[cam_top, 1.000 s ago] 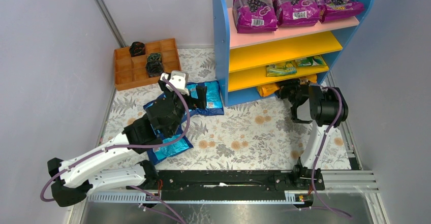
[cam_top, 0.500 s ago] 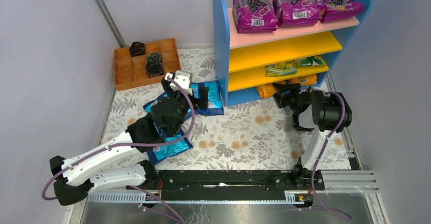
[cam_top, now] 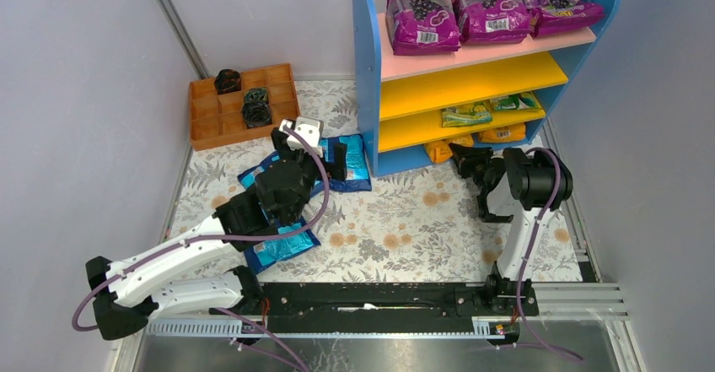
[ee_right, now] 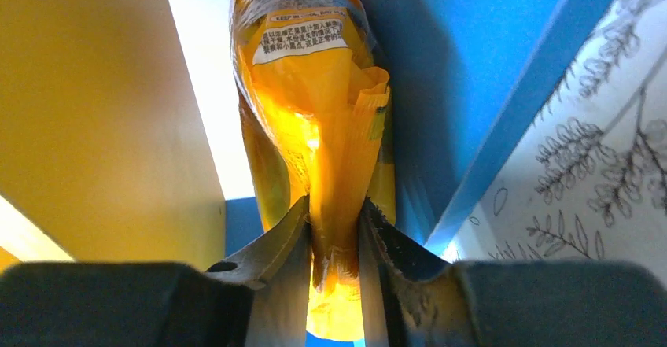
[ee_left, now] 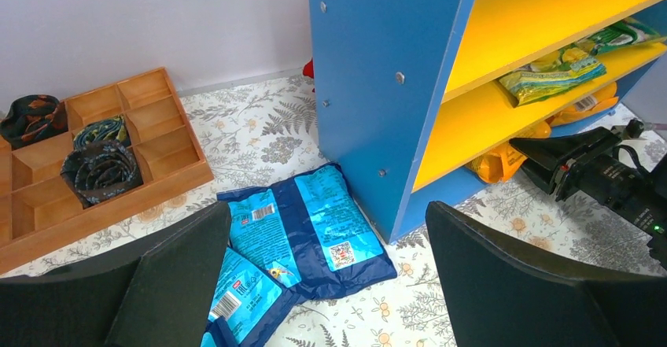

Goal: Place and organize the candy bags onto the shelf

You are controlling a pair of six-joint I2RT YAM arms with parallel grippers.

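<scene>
Floral tabletop (cam_top: 405, 220) holds blue candy bags (ee_left: 315, 221) not yet shelved under my wide-open left gripper (ee_left: 326, 280), while my right gripper (ee_right: 337, 229) pinches an orange bag (ee_right: 330, 111) at the shelf (cam_top: 368, 77) bottom.

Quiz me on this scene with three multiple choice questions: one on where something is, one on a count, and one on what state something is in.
1. Where do the blue candy bags lie?
A. on the table, beside the shelf
B. on top of the shelf
C. stacked against the back wall

2. How many purple bags lie on the pink board?
A. one
B. three
C. five

3. The right arm's fingers are
A. wide open and empty
B. pinching the orange bag
C. closed on nothing

Answers:
1 A, the blue bags lie flat on the floral surface at the foot of the blue side panel.
2 B, three bags sit side by side along the top.
3 B, the right wrist view shows the bag's edge squeezed between both fingers.
</scene>
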